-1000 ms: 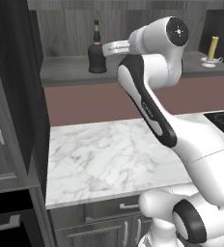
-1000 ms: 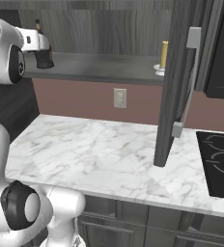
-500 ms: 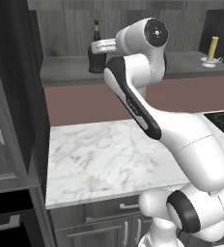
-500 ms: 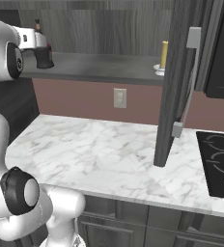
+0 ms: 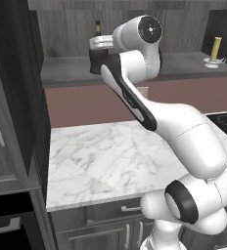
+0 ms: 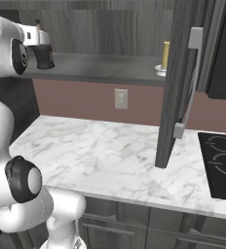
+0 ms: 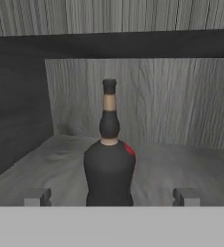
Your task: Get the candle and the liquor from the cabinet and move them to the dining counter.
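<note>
So far nothing has been moved. Both items stand on the cabinet (image 6: 183,97) shelf: the liquor (image 7: 109,164) at its left end, the candle (image 5: 215,49) at its right end. The tool (image 7: 111,197) is spread wide, short of the liquor, not clamped. Both transfers remain.
</note>
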